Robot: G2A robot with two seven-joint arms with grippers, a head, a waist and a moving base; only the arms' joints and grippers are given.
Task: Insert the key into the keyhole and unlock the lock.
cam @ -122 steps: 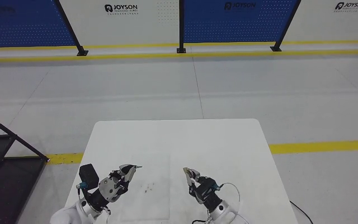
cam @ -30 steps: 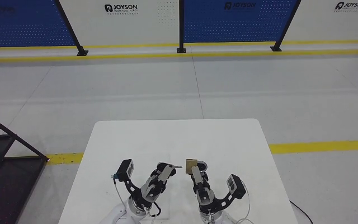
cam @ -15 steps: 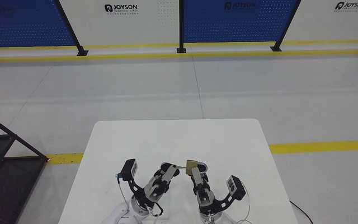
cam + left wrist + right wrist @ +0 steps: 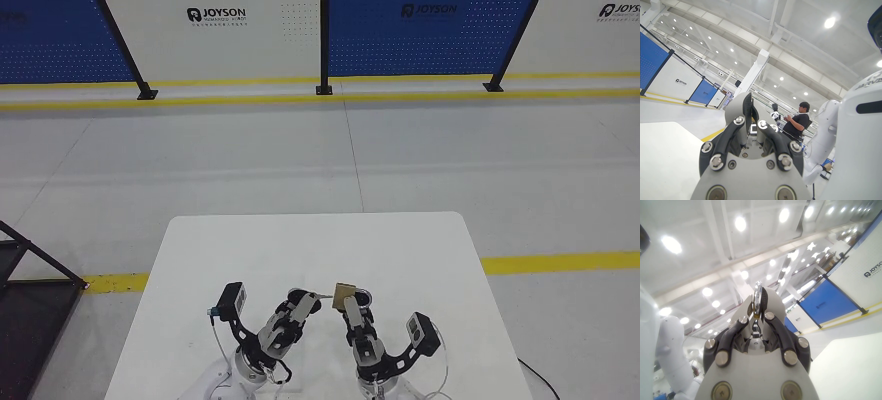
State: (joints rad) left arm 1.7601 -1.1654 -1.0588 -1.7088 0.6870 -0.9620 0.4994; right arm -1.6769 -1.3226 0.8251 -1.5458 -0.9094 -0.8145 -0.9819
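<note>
Where the top view looks down on the white table (image 4: 400, 250): left hand (image 4: 306, 300) closed on key (image 4: 322, 296), tip at the brass lock (image 4: 344, 290); contact uncertain. Right hand (image 4: 350, 302) clamps lock. Right wrist view adds a silver shackle (image 4: 757, 294) edge-on between pads (image 4: 764, 298). Left wrist view: pads (image 4: 747, 108) nearly together.

The brass lock (image 4: 346, 291) (silver shackle) sat pinched in the right gripper (image 4: 347, 301); the thin key (image 4: 319, 296), in the left gripper (image 4: 308, 300), pointed sideways at its body.
</note>
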